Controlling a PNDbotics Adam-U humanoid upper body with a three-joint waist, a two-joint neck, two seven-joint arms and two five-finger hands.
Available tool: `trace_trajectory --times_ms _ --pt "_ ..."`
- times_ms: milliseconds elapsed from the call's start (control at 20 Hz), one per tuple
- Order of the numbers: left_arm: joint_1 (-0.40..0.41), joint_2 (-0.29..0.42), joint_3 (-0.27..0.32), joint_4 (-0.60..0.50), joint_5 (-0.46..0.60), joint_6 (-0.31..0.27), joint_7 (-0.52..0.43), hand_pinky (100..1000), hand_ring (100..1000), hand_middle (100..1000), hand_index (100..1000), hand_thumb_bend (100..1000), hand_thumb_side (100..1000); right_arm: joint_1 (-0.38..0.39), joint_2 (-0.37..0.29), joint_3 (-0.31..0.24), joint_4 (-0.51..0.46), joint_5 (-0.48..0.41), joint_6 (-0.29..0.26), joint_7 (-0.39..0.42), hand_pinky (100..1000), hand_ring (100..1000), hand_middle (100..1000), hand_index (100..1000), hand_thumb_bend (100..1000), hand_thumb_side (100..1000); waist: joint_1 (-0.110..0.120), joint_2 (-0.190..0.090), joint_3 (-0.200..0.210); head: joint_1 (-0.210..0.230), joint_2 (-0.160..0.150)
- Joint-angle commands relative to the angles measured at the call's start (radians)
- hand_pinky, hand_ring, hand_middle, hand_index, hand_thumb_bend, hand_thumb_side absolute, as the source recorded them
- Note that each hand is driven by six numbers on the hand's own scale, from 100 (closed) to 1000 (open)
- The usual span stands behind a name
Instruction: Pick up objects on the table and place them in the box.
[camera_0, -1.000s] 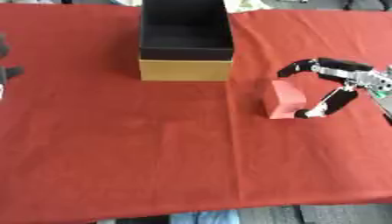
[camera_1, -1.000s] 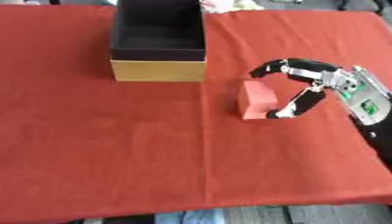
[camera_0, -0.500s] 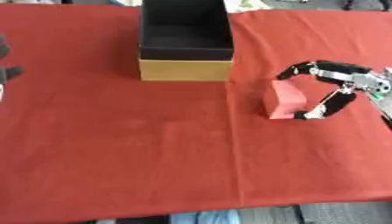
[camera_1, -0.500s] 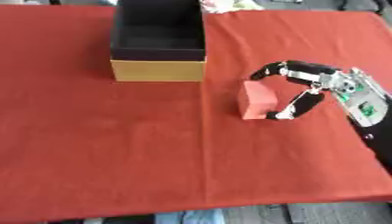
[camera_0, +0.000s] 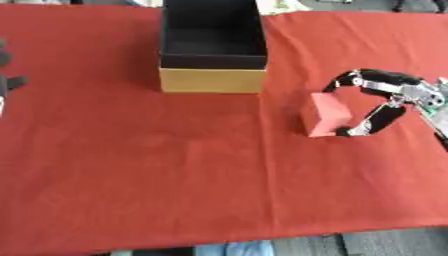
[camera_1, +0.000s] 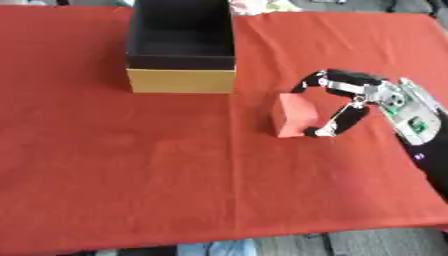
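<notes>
One red block (camera_0: 326, 114) sits on my desk (camera_0: 175, 175) in the left eye view, right of the black-lined box (camera_0: 213, 45); my left hand (camera_0: 7, 82) barely shows at the edge, fingers unreadable. Right eye view: my right hand (camera_1: 350, 102) curls around the block, fingertips touching it.

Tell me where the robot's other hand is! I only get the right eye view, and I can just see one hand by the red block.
Observer: The left hand shows in the left eye view only, as a dark shape at the picture's left edge.
Operator: Is it near the box?
Observer: No. It sits about level with the box's tan front wall, with a wide stretch of bare red cloth between them.
Operator: Is it holding something?
Observer: Nothing shows in it, but most of it is cut off by the edge.
</notes>
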Motion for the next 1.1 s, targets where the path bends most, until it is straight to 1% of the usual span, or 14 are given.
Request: trace_trajectory --times_ms 50,200,350,450,800,1100 --pt "-0.012 0.009 -0.001 -0.015 0.001 -0.001 -0.002 881 996 939 938 100 355 -0.009 -0.026 -0.011 -0.013 0.011 -0.005 -0.024 914 820 539 711 406 100 0.001 -0.015 0.000 -0.003 0.006" --pt "-0.012 0.008 0.000 -0.015 0.001 -0.001 -0.001 882 996 939 938 100 354 -0.008 -0.025 -0.012 -0.016 0.015 -0.011 -0.054 903 805 487 669 397 100 0.001 -0.015 0.001 -0.003 0.006" --pt "-0.012 0.009 0.000 -0.015 0.001 -0.001 -0.002 882 996 939 938 100 353 -0.009 -0.027 -0.013 -0.020 0.015 -0.020 -0.083 894 787 417 603 386 100 0.001 -0.016 0.001 -0.003 0.006" --pt "-0.013 0.008 0.000 -0.015 0.001 -0.001 -0.001 882 996 939 938 100 353 -0.010 -0.029 -0.016 -0.024 0.013 -0.024 -0.100 892 782 399 590 377 100 0.001 -0.016 0.000 -0.002 0.006" --pt "-0.011 0.009 0.001 -0.015 0.002 -0.001 -0.001 882 996 939 937 100 352 -0.011 -0.038 -0.038 -0.043 -0.012 -0.022 -0.134 888 778 377 574 358 100 0.001 -0.020 -0.002 0.001 0.006" --pt "-0.007 0.010 0.000 -0.014 0.003 -0.001 -0.002 881 995 939 937 100 352 -0.025 -0.061 -0.057 -0.080 -0.049 -0.018 -0.147 889 777 374 572 355 100 -0.001 -0.027 -0.004 0.003 0.006"
